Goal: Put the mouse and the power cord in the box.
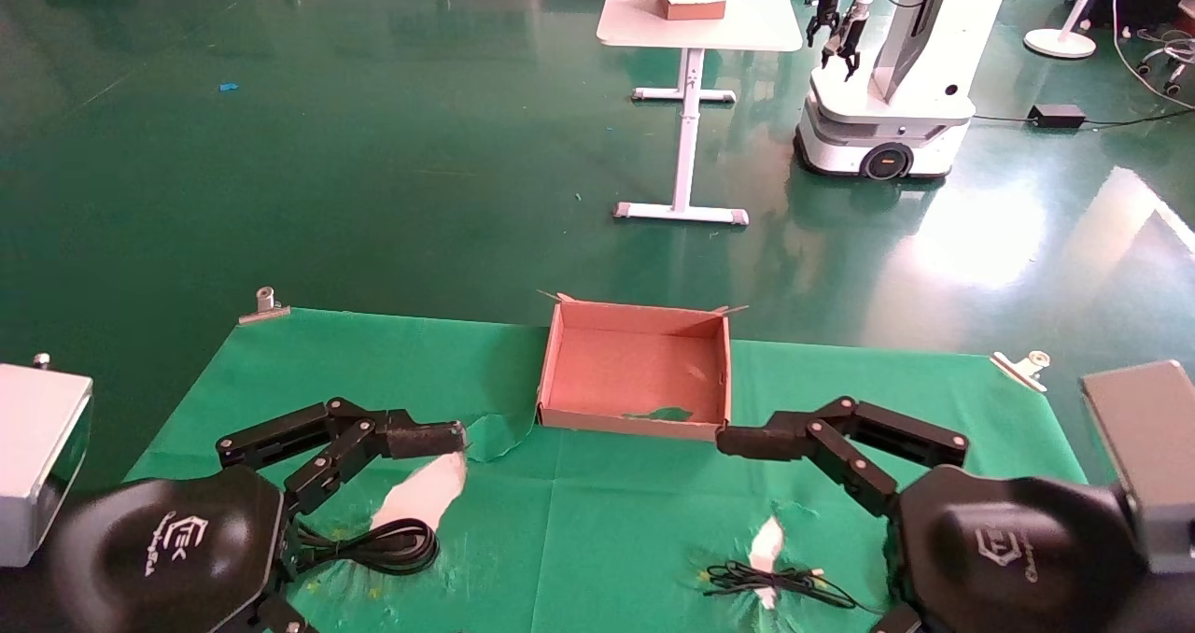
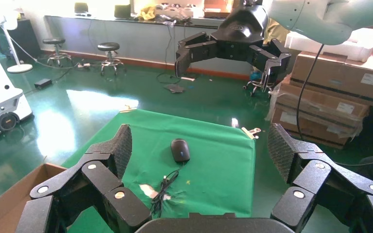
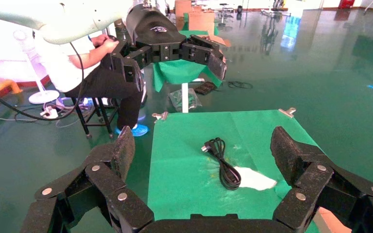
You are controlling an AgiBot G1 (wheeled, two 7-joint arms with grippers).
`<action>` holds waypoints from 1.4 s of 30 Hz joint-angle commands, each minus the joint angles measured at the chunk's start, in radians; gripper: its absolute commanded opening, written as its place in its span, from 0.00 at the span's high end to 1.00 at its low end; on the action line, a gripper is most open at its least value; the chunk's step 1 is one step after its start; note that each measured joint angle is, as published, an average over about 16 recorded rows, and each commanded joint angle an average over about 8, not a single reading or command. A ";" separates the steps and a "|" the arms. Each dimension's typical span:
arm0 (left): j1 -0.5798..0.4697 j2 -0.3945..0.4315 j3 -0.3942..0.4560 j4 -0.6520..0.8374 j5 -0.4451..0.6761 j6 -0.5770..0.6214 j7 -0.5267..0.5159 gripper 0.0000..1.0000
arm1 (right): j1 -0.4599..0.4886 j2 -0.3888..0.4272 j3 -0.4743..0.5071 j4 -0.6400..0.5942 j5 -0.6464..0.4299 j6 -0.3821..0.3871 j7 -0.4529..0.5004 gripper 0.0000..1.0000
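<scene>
Both tools gape wide, holding nothing: left tool (image 1: 425, 451), right tool (image 1: 747, 442). Shallow brown cardboard box (image 1: 635, 368) at 12 o'clock, empty. Thick black looped power cord (image 1: 387, 544) under left tool; small black oval mouse (image 2: 179, 149) on green-covered table (image 1: 607, 521) below right tool. Judgement: turn level fingers down, then lower, straddle cord loops before closing

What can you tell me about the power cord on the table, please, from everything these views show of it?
The power cord is a thick black cable folded into a long, narrow bundle of loops, with a chunky black plug at one end. It lies flat on the green cloth near the table's front edge, just below the left gripper, which hangs open above it without touching. One end of the bundle rests beside a white patch on the cloth. It is outside the box, and nothing grips it.
</scene>
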 commanded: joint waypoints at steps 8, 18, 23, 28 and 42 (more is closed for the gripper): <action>0.000 0.000 0.000 0.000 0.000 0.000 0.000 0.00 | 0.000 0.000 0.000 0.000 0.000 0.000 0.000 0.00; -0.003 -0.009 0.024 -0.010 0.052 0.006 -0.009 0.00 | -0.005 0.012 -0.009 0.003 -0.037 0.007 -0.007 0.00; -0.078 -0.006 0.139 -0.043 0.307 0.025 -0.063 0.00 | -0.003 0.042 -0.051 0.029 -0.195 0.048 -0.017 0.00; -0.202 0.056 0.284 -0.047 0.678 0.014 -0.129 0.00 | 0.053 0.040 -0.132 0.057 -0.448 0.097 0.011 0.00; -0.277 0.142 0.393 -0.022 0.977 -0.027 -0.206 0.00 | 0.118 -0.011 -0.207 0.053 -0.673 0.142 0.043 0.00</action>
